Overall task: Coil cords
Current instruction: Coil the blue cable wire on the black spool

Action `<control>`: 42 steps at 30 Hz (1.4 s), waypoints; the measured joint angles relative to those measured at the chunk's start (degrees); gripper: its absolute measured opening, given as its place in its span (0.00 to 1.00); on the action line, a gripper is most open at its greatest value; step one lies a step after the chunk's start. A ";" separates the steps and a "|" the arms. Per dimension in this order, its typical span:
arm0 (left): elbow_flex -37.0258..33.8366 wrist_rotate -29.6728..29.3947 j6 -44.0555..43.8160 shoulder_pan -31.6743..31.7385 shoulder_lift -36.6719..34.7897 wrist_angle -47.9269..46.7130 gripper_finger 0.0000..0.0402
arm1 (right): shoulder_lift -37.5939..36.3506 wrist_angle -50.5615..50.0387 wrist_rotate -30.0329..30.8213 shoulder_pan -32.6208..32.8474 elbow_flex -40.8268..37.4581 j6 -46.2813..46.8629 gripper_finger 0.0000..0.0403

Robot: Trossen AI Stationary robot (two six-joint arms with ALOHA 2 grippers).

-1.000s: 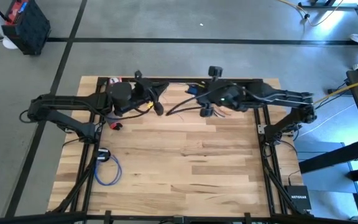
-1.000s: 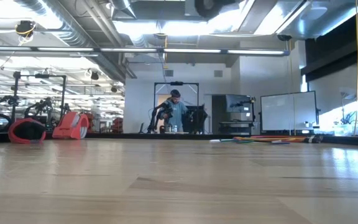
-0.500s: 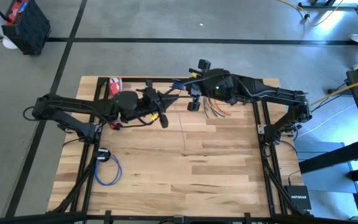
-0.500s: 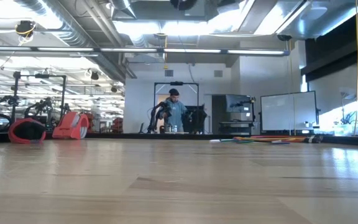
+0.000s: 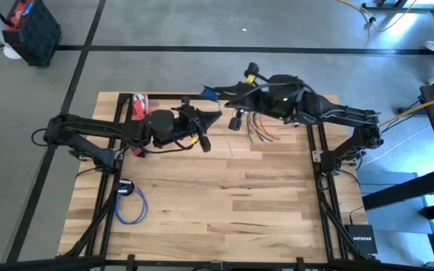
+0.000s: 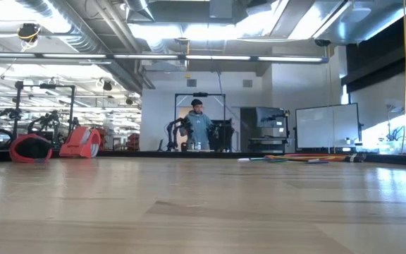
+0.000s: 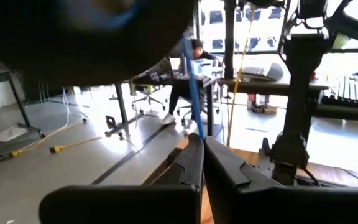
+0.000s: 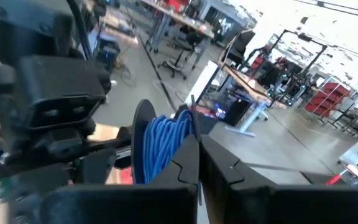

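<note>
We see a bench (image 5: 217,203) of pale wooden planks in mixed tan shades, framed in black, with both arms dark. A blue cord (image 5: 130,207) lies looped on it, and a blue cord bundle (image 8: 163,146) shows past the right pincer's (image 8: 197,149) black fingers. Orange and red cords (image 5: 261,132) fan out near it, over the bench top.

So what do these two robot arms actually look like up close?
Both arms are dark, almost black, built from long jointed links with thin black cables running alongside. The left arm carries a small yellow fitting near its wrist; the right arm has a tiny green light on its wrist housing. Each ends in a hand of two flat, tapering black fingers, matching on the right hand.
</note>
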 joint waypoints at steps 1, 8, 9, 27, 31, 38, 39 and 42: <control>0.01 0.05 0.06 0.05 0.08 0.07 0.00 | -0.63 0.06 -0.59 -0.02 0.00 0.50 0.01; -0.01 0.63 1.12 0.60 0.22 0.09 0.00 | -3.71 0.15 -4.66 -0.02 -0.04 3.94 0.01; -0.03 0.63 1.14 0.64 0.22 -0.05 0.00 | -3.94 0.27 -5.00 -0.02 -0.04 3.98 0.01; -0.24 0.95 2.55 3.58 0.35 -4.36 0.00 | -4.70 -5.45 -8.25 5.73 8.39 2.65 0.01; -0.31 0.77 3.06 3.42 0.37 -4.73 0.00 | -4.70 -7.69 -7.01 7.13 10.32 1.97 0.01; -0.35 0.38 2.78 3.46 0.37 -4.80 0.00 | -4.61 -9.10 -5.83 7.43 10.92 1.79 0.01; -0.38 0.23 2.85 3.50 0.37 -5.16 0.00 | -4.54 -9.60 -5.86 7.45 10.88 1.79 0.01; -0.44 -0.82 3.67 3.86 0.44 -6.61 0.00 | -4.16 -13.01 -6.36 7.45 10.88 1.80 0.01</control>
